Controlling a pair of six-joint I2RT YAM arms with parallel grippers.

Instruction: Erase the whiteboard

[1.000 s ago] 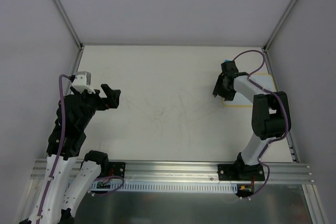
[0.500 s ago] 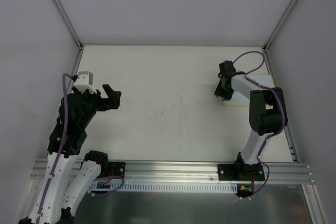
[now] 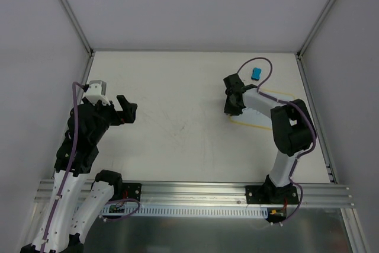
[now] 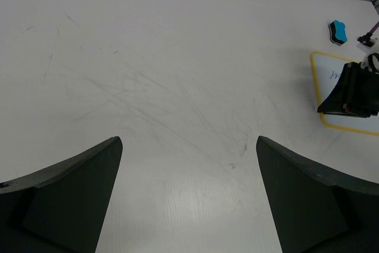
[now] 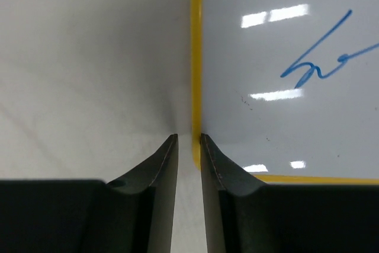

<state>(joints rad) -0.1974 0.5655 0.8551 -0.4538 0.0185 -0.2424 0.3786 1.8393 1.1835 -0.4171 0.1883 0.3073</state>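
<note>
The whiteboard (image 3: 256,118), white with a yellow border, lies at the right of the table under my right arm. It bears blue handwriting (image 5: 323,63). My right gripper (image 3: 232,108) is shut on the board's left yellow edge; in the right wrist view (image 5: 188,136) the border runs up between the nearly closed jaws. The whiteboard (image 5: 284,122) fills the right of that view. A blue eraser (image 3: 256,74) lies on the table behind the board, apart from both grippers. My left gripper (image 3: 127,109) is open and empty at the left, above bare table (image 4: 188,141).
The left wrist view shows the eraser (image 4: 338,32), the whiteboard (image 4: 333,78) and my right gripper (image 4: 350,94) at its far right. The table (image 3: 177,87) is scuffed white, with grey walls on three sides and a metal rail (image 3: 195,192) at the near edge.
My right gripper has moved left and pulled the whiteboard with it toward the table's middle, uncovering the blue eraser behind. The left arm has barely moved.
</note>
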